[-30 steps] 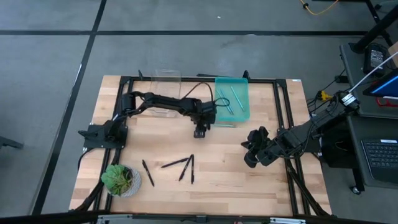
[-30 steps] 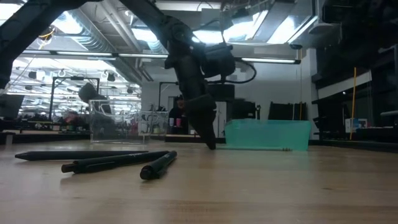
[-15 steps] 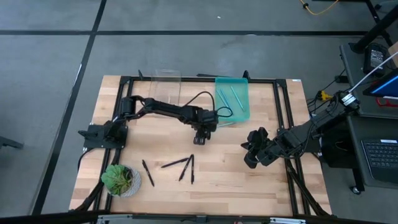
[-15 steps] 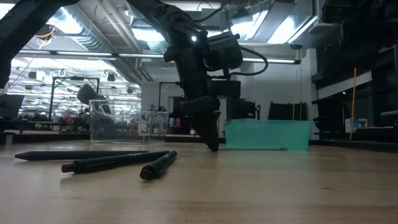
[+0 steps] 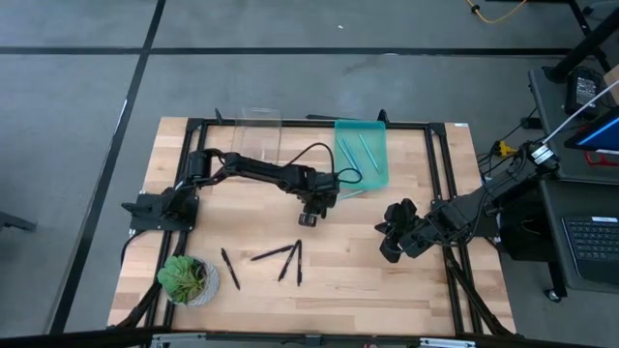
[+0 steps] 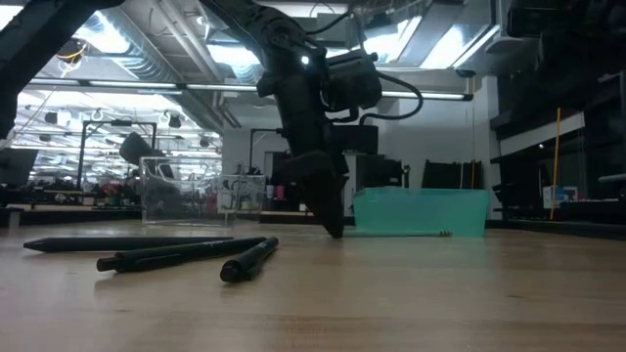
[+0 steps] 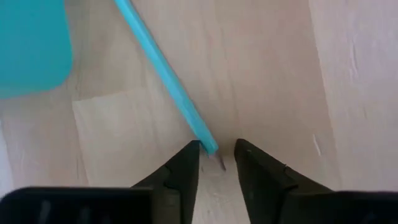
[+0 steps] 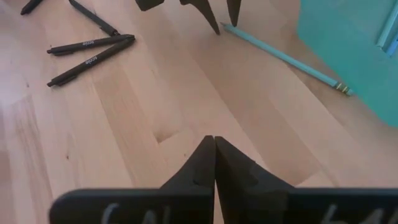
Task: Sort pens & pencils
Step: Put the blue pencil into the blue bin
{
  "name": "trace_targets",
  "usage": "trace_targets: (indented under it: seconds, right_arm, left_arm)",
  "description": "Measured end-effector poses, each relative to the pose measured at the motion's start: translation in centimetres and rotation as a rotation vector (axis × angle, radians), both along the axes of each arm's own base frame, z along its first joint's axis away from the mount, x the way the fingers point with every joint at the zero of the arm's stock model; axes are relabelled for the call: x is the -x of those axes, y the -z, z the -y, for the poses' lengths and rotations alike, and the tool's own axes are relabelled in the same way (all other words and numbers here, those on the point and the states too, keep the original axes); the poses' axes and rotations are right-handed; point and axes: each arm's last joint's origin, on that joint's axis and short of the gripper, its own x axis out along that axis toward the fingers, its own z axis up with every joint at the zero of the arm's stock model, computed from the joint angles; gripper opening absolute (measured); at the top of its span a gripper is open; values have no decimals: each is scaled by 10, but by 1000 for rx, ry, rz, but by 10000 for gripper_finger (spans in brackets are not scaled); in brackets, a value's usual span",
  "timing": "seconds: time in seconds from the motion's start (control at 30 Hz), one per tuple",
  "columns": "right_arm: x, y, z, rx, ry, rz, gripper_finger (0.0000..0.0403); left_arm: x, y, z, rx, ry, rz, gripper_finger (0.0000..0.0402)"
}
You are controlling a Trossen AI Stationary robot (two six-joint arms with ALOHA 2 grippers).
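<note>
The left gripper point(image 7: 216, 163) is pointing down at the wooden table point(image 5: 358, 261), near the centre of the high view, just below and left of the teal bin point(image 5: 379, 130). Its two fingers are standing slightly apart, with a narrow gap between them, and they are closing on a light blue pencil. The light blue pencil point(image 7: 166, 82) is lying flat on the table. In the left wrist view its sharpened tip is sitting in the gap between the fingertips point(image 7: 190, 149), and its shaft is running away toward the upper left of that frame, toward the bin. Whether the fingers are touching the tip cannot be told.

In the high view, more light blue sticks point(image 5: 368, 153) are lying inside the teal bin. Four black sticks point(image 5: 280, 257) are lying on the table in the lower centre of the frame, well apart from the left gripper. A clear bin point(image 5: 257, 124) is standing at the upper centre-left.

The right gripper point(image 8: 214, 144) is waiting at the right of the table, its fingers pressed together and holding nothing.
</note>
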Motion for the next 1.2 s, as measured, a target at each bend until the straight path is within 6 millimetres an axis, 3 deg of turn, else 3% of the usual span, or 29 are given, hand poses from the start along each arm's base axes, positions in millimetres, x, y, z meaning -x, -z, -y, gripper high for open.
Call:
trace_targets:
  seconds: [0.27, 0.6, 1.0, 1.2]
  right_arm:
    - [0, 0, -1, -13, -10, -9, 6]
    - [0, 0, -1, -13, -10, -9, 6]
    - [0, 0, -1, -14, -11, -10, 6]
    - [0, 0, -1, -14, -11, -10, 6]
  left_arm:
    - [1, 0, 4, 12, 35, -15, 45]
    - [1, 1, 17, -16, 85, -27, 6]
    - [1, 1, 19, -25, 69, -29, 33]
    - [1, 1, 19, -30, 85, -29, 10]
